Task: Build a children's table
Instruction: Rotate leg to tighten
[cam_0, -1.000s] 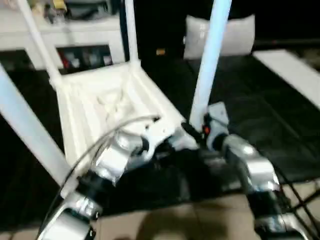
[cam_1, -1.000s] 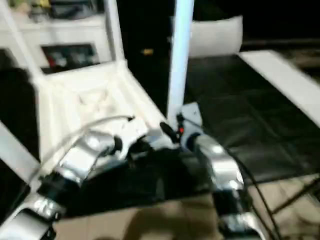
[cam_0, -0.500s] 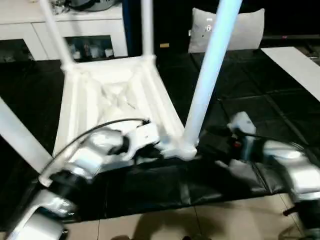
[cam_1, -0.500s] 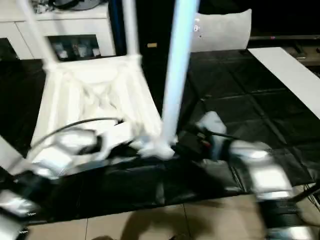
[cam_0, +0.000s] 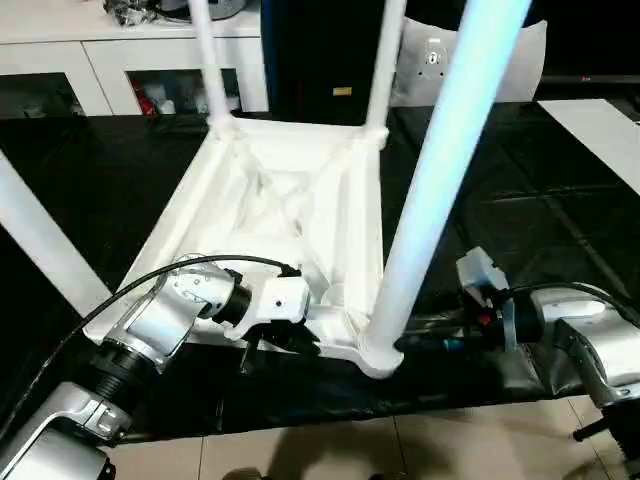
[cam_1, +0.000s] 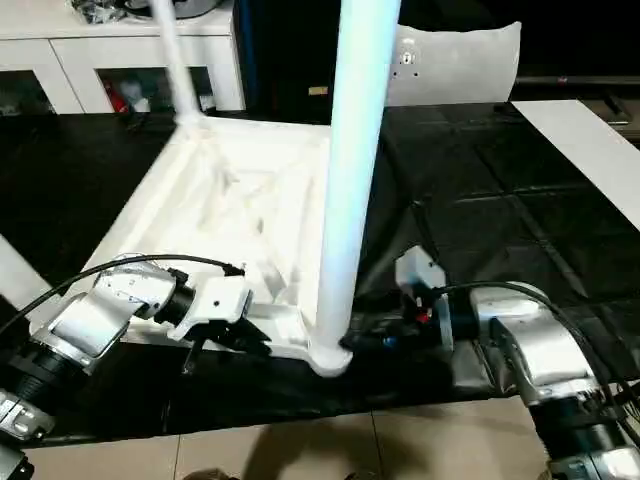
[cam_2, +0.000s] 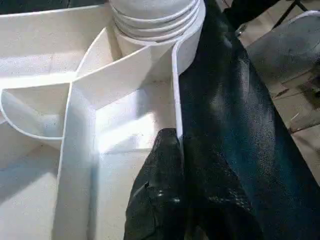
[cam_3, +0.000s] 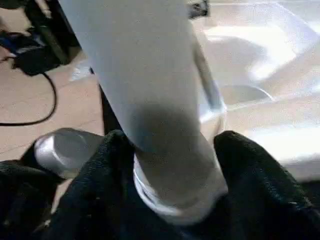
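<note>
The children's table lies upside down on a black mat, its ribbed white top (cam_0: 290, 190) facing up. Two legs (cam_0: 210, 60) stand in the far sockets and another leg (cam_0: 40, 240) rises at the left. The near right leg (cam_0: 440, 170) stands in its corner socket (cam_0: 378, 352). My left gripper (cam_0: 285, 345) is shut on the top's near rim (cam_2: 176, 80), one finger on each side of the thin wall. My right gripper (cam_0: 425, 343) reaches in from the right, its fingers (cam_3: 100, 185) closed around that leg's base (cam_3: 170, 165) just above the socket.
A white cabinet (cam_0: 120, 50) stands at the back left, a white cushion (cam_0: 440, 65) behind the table and a white board (cam_0: 600, 130) at the right. The mat (cam_0: 520, 210) ends at a tiled floor (cam_0: 350, 450) by my body. A black cable (cam_3: 30, 115) lies on the floor.
My right gripper let go of the near right leg, swung out to the right and came back around its base. The left gripper kept its hold on the rim. The view shifted.
</note>
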